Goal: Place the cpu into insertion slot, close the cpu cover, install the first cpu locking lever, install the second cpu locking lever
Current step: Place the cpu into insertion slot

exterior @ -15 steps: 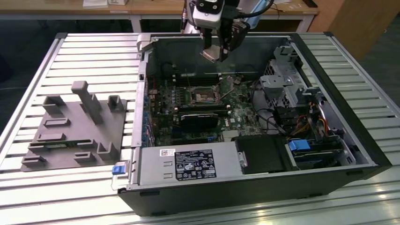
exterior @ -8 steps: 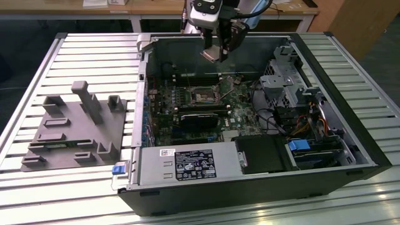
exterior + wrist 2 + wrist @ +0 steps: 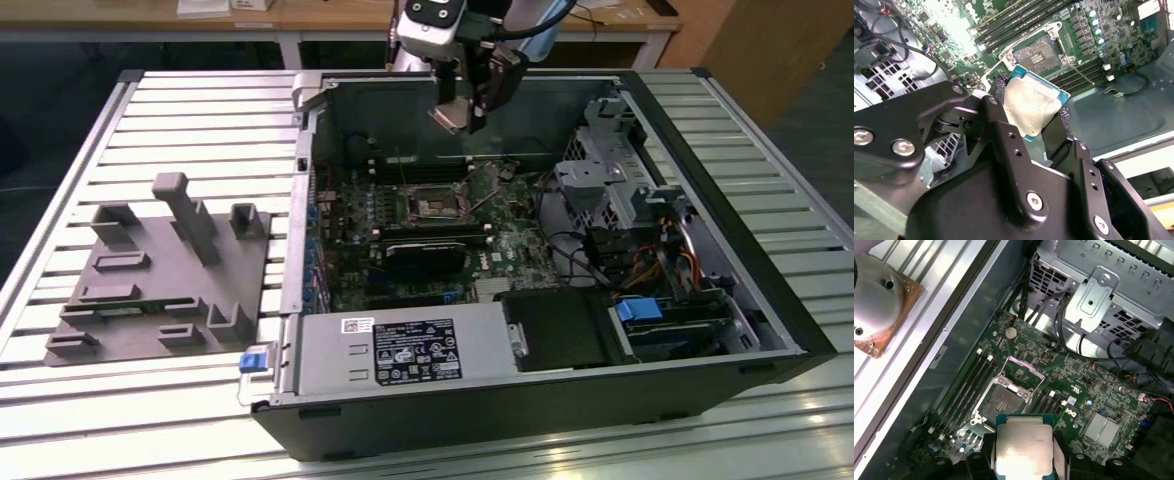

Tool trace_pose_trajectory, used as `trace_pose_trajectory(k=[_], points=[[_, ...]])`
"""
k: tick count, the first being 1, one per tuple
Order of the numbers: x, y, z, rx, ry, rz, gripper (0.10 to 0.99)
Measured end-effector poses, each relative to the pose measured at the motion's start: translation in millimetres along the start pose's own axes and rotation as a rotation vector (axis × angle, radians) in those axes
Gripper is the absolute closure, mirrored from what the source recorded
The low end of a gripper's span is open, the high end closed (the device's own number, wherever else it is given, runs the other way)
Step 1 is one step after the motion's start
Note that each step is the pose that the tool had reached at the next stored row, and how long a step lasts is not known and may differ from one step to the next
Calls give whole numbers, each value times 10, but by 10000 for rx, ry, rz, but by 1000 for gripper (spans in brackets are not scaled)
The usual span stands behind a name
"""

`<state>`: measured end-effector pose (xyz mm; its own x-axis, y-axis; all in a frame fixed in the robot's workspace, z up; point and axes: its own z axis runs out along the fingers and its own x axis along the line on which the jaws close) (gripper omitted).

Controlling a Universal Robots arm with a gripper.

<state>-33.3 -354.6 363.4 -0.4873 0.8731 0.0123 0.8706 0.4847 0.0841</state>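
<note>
My gripper (image 3: pixel 461 112) hangs over the open computer case, shut on the cpu (image 3: pixel 451 120). Both wrist views show the cpu (image 3: pixel 1029 107) (image 3: pixel 1023 447) as a silver-topped square chip pinched by its edges between the black fingers (image 3: pixel 1056 132) (image 3: pixel 985 452). Below it on the green board lies the insertion slot (image 3: pixel 437 205) (image 3: pixel 1041 52) (image 3: pixel 1001 402), uncovered, its tan-gold centre showing. The cpu cover (image 3: pixel 1015 387) is swung open beside the slot. The cpu is held well above the slot and touches nothing else.
A grey fixture plate (image 3: pixel 147 270) with upright blocks lies at the exterior view's left of the case. Inside the case are the power supply (image 3: pixel 400 350), a black block (image 3: pixel 427 258), a metal drive cage (image 3: pixel 601 180) (image 3: pixel 1104 295) and cables (image 3: pixel 641 260). Memory slots (image 3: pixel 971 385) flank the socket.
</note>
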Motion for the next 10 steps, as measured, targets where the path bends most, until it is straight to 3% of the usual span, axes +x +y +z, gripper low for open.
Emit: trace_pose_trajectory(k=[5, 10], points=[[1, 1, 3, -4, -29, 360, 545], [1, 0, 12, -4, -32, 381, 545]])
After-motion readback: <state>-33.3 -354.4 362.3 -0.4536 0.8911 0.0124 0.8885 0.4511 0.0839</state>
